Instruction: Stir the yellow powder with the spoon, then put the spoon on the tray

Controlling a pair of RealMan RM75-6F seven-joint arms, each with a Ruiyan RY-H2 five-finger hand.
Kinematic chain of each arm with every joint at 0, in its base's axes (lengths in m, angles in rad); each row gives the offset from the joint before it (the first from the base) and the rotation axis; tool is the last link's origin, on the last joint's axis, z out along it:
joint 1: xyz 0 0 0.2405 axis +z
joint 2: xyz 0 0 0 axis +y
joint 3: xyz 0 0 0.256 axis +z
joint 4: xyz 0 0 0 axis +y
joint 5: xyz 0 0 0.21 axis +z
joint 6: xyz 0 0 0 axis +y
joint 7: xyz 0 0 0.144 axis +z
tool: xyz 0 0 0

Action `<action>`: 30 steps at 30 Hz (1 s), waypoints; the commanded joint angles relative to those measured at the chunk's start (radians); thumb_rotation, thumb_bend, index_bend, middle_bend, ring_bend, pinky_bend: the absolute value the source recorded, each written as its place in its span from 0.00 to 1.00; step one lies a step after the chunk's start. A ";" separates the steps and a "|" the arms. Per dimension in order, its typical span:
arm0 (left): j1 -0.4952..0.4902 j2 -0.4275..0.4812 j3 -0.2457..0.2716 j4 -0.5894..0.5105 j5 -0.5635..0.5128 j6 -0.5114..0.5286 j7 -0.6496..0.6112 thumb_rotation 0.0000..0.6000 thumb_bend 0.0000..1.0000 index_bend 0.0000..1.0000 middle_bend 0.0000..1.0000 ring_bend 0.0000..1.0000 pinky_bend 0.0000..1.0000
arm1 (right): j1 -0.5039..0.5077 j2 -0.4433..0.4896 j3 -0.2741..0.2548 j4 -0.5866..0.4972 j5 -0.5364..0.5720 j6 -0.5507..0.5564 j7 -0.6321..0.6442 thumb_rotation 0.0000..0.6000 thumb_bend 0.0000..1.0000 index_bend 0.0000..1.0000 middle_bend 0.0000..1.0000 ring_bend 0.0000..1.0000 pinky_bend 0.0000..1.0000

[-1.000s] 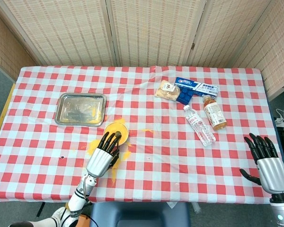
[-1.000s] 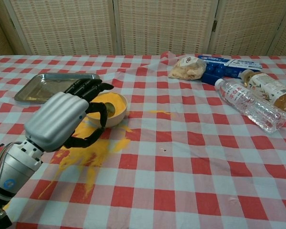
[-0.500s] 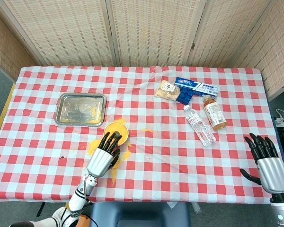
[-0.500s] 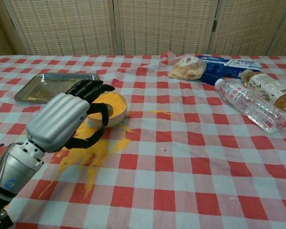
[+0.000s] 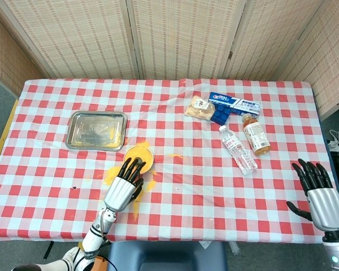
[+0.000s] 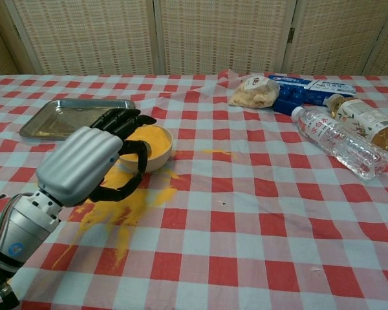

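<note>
The left hand (image 6: 94,158) hovers beside the bowl (image 6: 150,147) of yellow powder (image 6: 150,137), fingers curled, holding a spoon. The right hand (image 5: 319,192) is open at the table's edge. The tray (image 5: 96,130) lies behind the bowl; I can partly make out the spoon.

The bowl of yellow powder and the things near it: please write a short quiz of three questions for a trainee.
1. True or false: yellow powder lies spilled on the tablecloth beside the bowl.
2. Which hand is near the bowl? A) left hand B) right hand
3. Fill in: the clear water bottle lies on its ____.

Key: 1 true; 2 A; 3 side.
</note>
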 commanded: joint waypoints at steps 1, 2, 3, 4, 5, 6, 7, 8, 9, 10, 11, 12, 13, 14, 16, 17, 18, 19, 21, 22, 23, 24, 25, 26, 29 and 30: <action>0.000 -0.001 -0.001 0.001 0.000 0.003 -0.004 1.00 0.42 0.58 0.11 0.00 0.05 | 0.000 0.000 0.000 0.000 0.000 0.000 0.001 1.00 0.06 0.00 0.00 0.00 0.00; 0.000 -0.001 -0.002 0.002 0.000 0.006 -0.006 1.00 0.42 0.59 0.12 0.00 0.05 | 0.000 0.000 0.000 0.000 0.000 0.000 0.001 1.00 0.06 0.00 0.00 0.00 0.00; -0.001 -0.001 -0.003 0.002 0.001 0.008 -0.010 1.00 0.42 0.59 0.12 0.00 0.05 | -0.001 0.000 0.000 0.001 0.000 0.001 0.001 1.00 0.06 0.00 0.00 0.00 0.00; -0.001 -0.001 -0.003 0.001 0.001 0.011 -0.015 1.00 0.43 0.60 0.12 0.00 0.05 | -0.001 0.000 0.001 0.001 0.000 0.002 0.002 1.00 0.06 0.00 0.00 0.00 0.00; -0.001 -0.002 -0.005 0.001 0.001 0.015 -0.023 1.00 0.44 0.61 0.13 0.00 0.05 | -0.001 0.001 0.001 0.000 0.000 0.002 0.002 1.00 0.06 0.00 0.00 0.00 0.00; -0.001 -0.002 -0.006 0.001 0.001 0.017 -0.028 1.00 0.45 0.62 0.13 0.00 0.05 | -0.001 0.001 0.001 0.000 0.000 0.002 0.002 1.00 0.06 0.00 0.00 0.00 0.00; -0.002 -0.002 -0.007 0.001 0.001 0.020 -0.032 1.00 0.46 0.63 0.14 0.00 0.05 | -0.001 0.001 0.001 0.000 0.000 0.002 0.003 1.00 0.06 0.00 0.00 0.00 0.00; -0.002 -0.002 -0.008 0.002 0.002 0.025 -0.037 1.00 0.48 0.64 0.15 0.00 0.05 | -0.001 0.002 0.001 0.000 0.000 0.002 0.003 1.00 0.06 0.00 0.00 0.00 0.00; -0.002 -0.002 -0.010 0.002 0.003 0.030 -0.039 1.00 0.50 0.65 0.15 0.00 0.05 | -0.001 0.002 0.001 0.000 0.000 0.002 0.003 1.00 0.06 0.00 0.00 0.00 0.00; -0.003 -0.002 -0.012 0.002 0.003 0.035 -0.044 1.00 0.52 0.66 0.16 0.00 0.05 | -0.001 0.002 0.001 0.001 0.000 0.002 0.003 1.00 0.06 0.00 0.00 0.00 0.00; -0.004 -0.002 -0.015 0.002 0.004 0.043 -0.051 1.00 0.54 0.67 0.17 0.00 0.05 | -0.001 0.001 0.001 0.001 0.001 0.002 0.003 1.00 0.06 0.00 0.00 0.00 0.00; -0.004 -0.002 -0.018 0.002 0.004 0.048 -0.056 1.00 0.57 0.69 0.18 0.00 0.05 | -0.001 0.002 0.001 0.001 0.001 0.002 0.003 1.00 0.06 0.00 0.00 0.00 0.00; -0.005 -0.002 -0.020 0.001 0.004 0.053 -0.062 1.00 0.60 0.70 0.20 0.00 0.05 | -0.001 0.001 0.001 0.001 0.001 0.002 0.003 1.00 0.06 0.00 0.00 0.00 0.00; -0.006 0.000 -0.024 -0.001 0.004 0.058 -0.072 1.00 0.62 0.71 0.20 0.00 0.05 | -0.001 0.001 0.001 0.001 0.001 0.002 0.003 1.00 0.06 0.00 0.00 0.00 0.00; -0.009 0.004 -0.031 -0.007 0.002 0.064 -0.093 1.00 0.68 0.74 0.23 0.01 0.05 | -0.001 0.001 0.001 0.000 0.001 0.002 0.002 1.00 0.06 0.00 0.00 0.00 0.00; -0.012 0.006 -0.037 -0.012 -0.001 0.067 -0.110 1.00 0.70 0.75 0.24 0.01 0.05 | -0.001 0.001 0.001 0.000 0.001 0.002 0.002 1.00 0.06 0.00 0.00 0.00 0.00; -0.014 0.010 -0.042 -0.018 -0.005 0.067 -0.125 1.00 0.72 0.77 0.25 0.02 0.05 | -0.001 0.001 0.001 0.000 0.001 0.002 0.002 1.00 0.06 0.00 0.00 0.00 0.00; -0.016 0.014 -0.047 -0.026 -0.009 0.064 -0.142 1.00 0.73 0.77 0.26 0.03 0.05 | -0.001 0.001 0.001 0.000 0.002 0.002 0.001 1.00 0.06 0.00 0.00 0.00 0.00; -0.022 0.028 -0.061 -0.050 -0.023 0.052 -0.181 1.00 0.73 0.78 0.28 0.04 0.05 | -0.002 0.001 0.002 -0.001 0.002 0.003 0.001 1.00 0.06 0.00 0.00 0.00 0.00; -0.025 0.035 -0.068 -0.061 -0.030 0.048 -0.195 1.00 0.73 0.78 0.29 0.04 0.05 | -0.002 0.001 0.002 0.000 0.002 0.003 0.000 1.00 0.06 0.00 0.00 0.00 0.00; -0.029 0.041 -0.076 -0.071 -0.034 0.045 -0.208 1.00 0.73 0.79 0.30 0.05 0.05 | -0.002 0.001 0.002 0.000 0.003 0.002 0.000 1.00 0.06 0.00 0.00 0.00 0.00; -0.035 0.050 -0.086 -0.080 -0.038 0.044 -0.223 1.00 0.73 0.79 0.31 0.05 0.05 | -0.002 0.000 0.002 0.000 0.004 0.002 0.000 1.00 0.06 0.00 0.00 0.00 0.00; -0.040 0.055 -0.093 -0.085 -0.040 0.045 -0.232 1.00 0.72 0.79 0.31 0.05 0.05 | -0.001 0.000 0.003 0.000 0.005 0.001 -0.001 1.00 0.06 0.00 0.00 0.00 0.00; -0.046 0.061 -0.102 -0.089 -0.041 0.048 -0.244 1.00 0.72 0.80 0.32 0.05 0.05 | -0.001 0.000 0.004 0.000 0.007 0.000 -0.002 1.00 0.06 0.00 0.00 0.00 0.00; -0.057 0.072 -0.118 -0.097 -0.046 0.051 -0.271 1.00 0.70 0.80 0.34 0.06 0.05 | -0.001 -0.001 0.006 0.001 0.011 0.000 -0.003 1.00 0.06 0.00 0.00 0.00 0.00; -0.059 0.079 -0.123 -0.109 -0.053 0.044 -0.283 1.00 0.70 0.80 0.34 0.06 0.05 | -0.001 -0.002 0.007 0.001 0.012 0.000 -0.004 1.00 0.06 0.00 0.00 0.00 0.00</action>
